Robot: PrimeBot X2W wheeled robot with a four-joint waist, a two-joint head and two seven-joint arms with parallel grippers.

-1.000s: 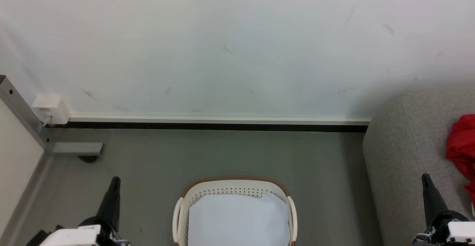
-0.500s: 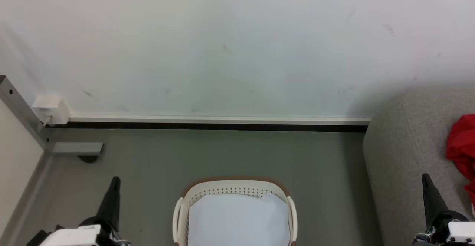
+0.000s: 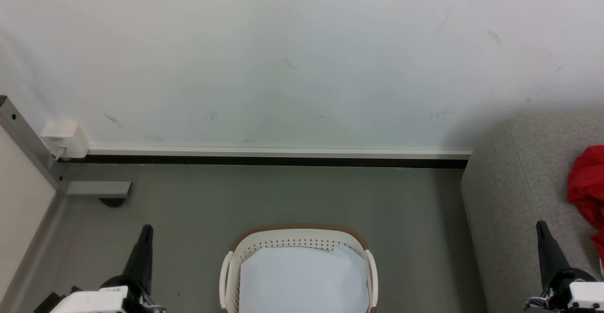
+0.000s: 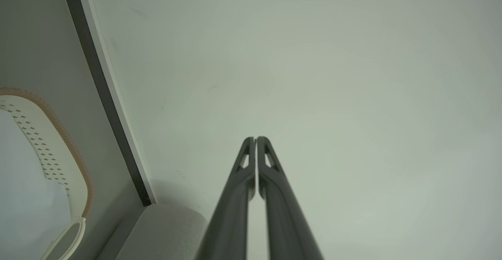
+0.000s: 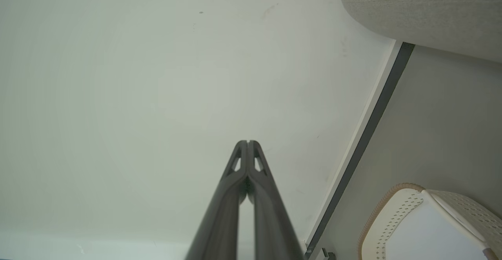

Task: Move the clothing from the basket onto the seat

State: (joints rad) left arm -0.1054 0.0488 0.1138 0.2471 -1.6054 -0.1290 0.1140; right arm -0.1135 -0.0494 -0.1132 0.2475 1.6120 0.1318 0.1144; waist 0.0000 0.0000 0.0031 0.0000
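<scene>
Basket (image 3: 297, 243) holds white sheet (image 3: 302, 280) only; clothing (image 3: 587, 185) on seat (image 3: 509, 199); left gripper (image 3: 147, 229), right gripper (image 3: 541, 225) pinched together, empty; transfer seems finished; next: check under sheet.

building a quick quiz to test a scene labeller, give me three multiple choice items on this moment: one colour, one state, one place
1. What colour is the rim of the basket?
A. blue
B. brown
C. black

2. How do the left gripper and the right gripper stand?
A. both wide open
B. both shut, holding nothing
C. each shut on fabric

3. Where does the red clothing lie?
A. in the basket
B. in the right gripper
C. on the seat

Answers:
1 B: a brown band tops the cream perforated wall.
2 B: each wrist view shows the fingertips together with nothing between them.
3 C: the red heap rests on the grey seat, while the basket holds a white sheet.
</scene>
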